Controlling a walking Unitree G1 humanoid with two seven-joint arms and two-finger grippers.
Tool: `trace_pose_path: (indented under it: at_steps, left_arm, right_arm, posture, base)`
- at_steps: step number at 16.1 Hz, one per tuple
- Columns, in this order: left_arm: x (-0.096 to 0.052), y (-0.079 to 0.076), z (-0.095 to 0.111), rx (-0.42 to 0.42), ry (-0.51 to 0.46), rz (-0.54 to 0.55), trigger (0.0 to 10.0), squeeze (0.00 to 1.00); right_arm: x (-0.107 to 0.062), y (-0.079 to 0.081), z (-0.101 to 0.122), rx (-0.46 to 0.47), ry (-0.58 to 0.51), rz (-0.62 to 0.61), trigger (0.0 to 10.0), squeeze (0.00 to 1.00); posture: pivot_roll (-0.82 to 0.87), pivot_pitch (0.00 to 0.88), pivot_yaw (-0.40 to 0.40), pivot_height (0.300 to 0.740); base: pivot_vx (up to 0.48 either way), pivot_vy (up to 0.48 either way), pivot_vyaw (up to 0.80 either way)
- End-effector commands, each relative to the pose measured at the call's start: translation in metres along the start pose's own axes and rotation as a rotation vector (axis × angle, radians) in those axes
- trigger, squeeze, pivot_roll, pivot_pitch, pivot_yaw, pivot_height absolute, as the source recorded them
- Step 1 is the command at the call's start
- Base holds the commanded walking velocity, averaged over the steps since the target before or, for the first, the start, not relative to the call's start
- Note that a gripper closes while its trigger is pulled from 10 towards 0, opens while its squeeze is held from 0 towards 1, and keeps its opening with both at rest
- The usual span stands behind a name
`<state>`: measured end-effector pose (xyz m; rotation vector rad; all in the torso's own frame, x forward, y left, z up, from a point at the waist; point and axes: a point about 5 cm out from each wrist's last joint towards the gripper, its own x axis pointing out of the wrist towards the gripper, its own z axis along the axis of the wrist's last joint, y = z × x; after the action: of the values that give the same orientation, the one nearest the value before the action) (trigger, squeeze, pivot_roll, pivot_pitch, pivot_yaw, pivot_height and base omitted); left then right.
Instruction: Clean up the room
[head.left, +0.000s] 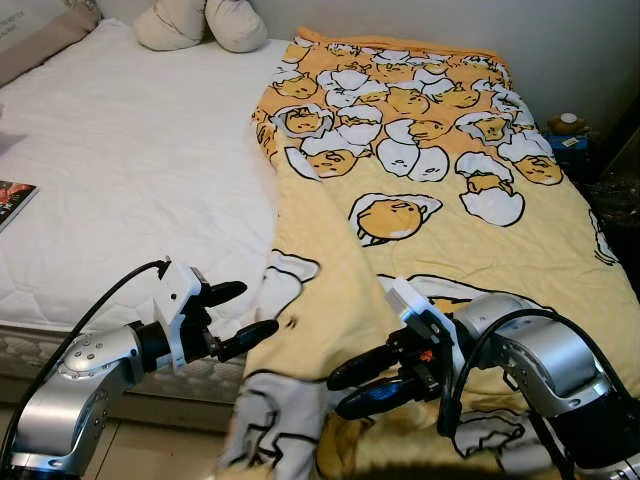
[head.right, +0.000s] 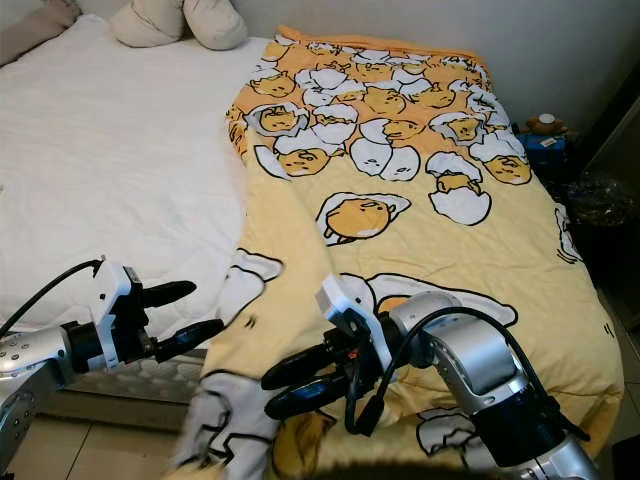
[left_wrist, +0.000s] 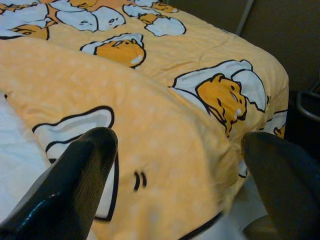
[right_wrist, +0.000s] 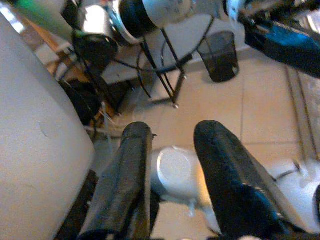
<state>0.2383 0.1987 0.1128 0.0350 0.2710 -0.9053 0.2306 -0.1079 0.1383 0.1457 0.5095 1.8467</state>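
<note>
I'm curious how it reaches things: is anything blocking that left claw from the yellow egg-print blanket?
Nothing visible does. The left gripper hangs open right at the blanket's folded edge near the foot of the bed, with only bare white mattress beside it.

Perhaps a soft toy (head.left: 570, 124), wire bin (right_wrist: 223, 55).

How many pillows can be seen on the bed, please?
3: two small ones lie at the head of the bed, side by side and touching, and a larger one lies apart at the far left. The blanket may hide others.
</note>
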Motion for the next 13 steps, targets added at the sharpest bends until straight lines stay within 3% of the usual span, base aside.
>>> trace_pose_path:
  at_steps: [1,2,3,4,5,6,7,9,10,13]
  left_arm:
    - [0.001,0.001,0.003,0.006,0.008,-0.010,10.0,0.00]
    - [0.001,0.001,0.003,0.007,0.008,-0.011,10.0,0.00]
    - [0.001,0.001,0.003,0.007,0.007,-0.011,10.0,0.00]
    - [0.001,0.001,0.002,0.005,0.007,-0.013,10.0,0.00]
    - [0.003,0.000,0.002,0.006,0.003,-0.010,10.0,0.00]
    - [0.004,0.000,0.001,0.008,0.002,-0.007,10.0,0.00]
    - [0.009,0.003,-0.001,0.021,-0.008,0.061,10.0,0.00]
    - [0.015,0.008,-0.003,0.038,-0.018,0.143,10.0,0.00]
    - [0.023,0.003,-0.004,0.017,-0.036,0.133,10.0,0.00]
    - [0.040,-0.009,-0.005,0.007,-0.064,0.101,10.0,0.00]
  right_arm:
    - [-0.007,0.000,0.012,-0.032,-0.022,-0.022,10.0,1.00]
    - [-0.009,-0.001,0.016,-0.059,-0.048,-0.048,10.0,1.00]
    - [-0.010,-0.002,0.018,-0.075,-0.061,-0.064,10.0,0.76]
    - [-0.019,-0.006,0.024,-0.116,-0.105,-0.143,10.0,0.00]
    - [-0.030,-0.011,0.028,-0.140,-0.142,-0.245,10.0,0.00]
    - [-0.033,-0.012,0.028,-0.142,-0.149,-0.269,10.0,0.00]
    - [-0.044,-0.024,0.029,-0.180,-0.169,-0.456,10.0,0.00]
    - [-0.058,-0.038,0.028,-0.192,-0.181,-0.674,10.0,0.00]
    - [-0.074,-0.048,0.022,-0.166,-0.205,-0.867,10.0,0.00]
    - [-0.091,-0.057,0.003,-0.144,-0.216,-1.074,10.0,0.00]
  posture:
    - [0.01,0.000,0.009,0.740]
    - [0.01,0.000,0.009,0.740]
    - [0.01,0.000,0.009,0.740]
    - [0.01,0.000,0.009,0.740]
    - [0.01,0.000,0.007,0.740]
    - [0.01,0.000,0.007,0.740]
    - [0.00,0.000,0.013,0.740]
    - [-0.01,0.000,0.017,0.740]
    - [-0.02,0.000,0.023,0.740]
    - [-0.02,0.000,0.021,0.740]
  base:
    - [0.000,0.000,0.00]
    - [0.000,0.000,0.00]
    - [0.000,0.000,0.00]
    - [0.000,0.000,0.00]
    - [0.000,0.000,0.00]
    - [0.000,0.000,0.00]
    - [0.000,0.000,0.00]
    - [0.000,0.000,0.00]
    - [0.000,0.000,0.00]
    - [0.000,0.000,0.00]
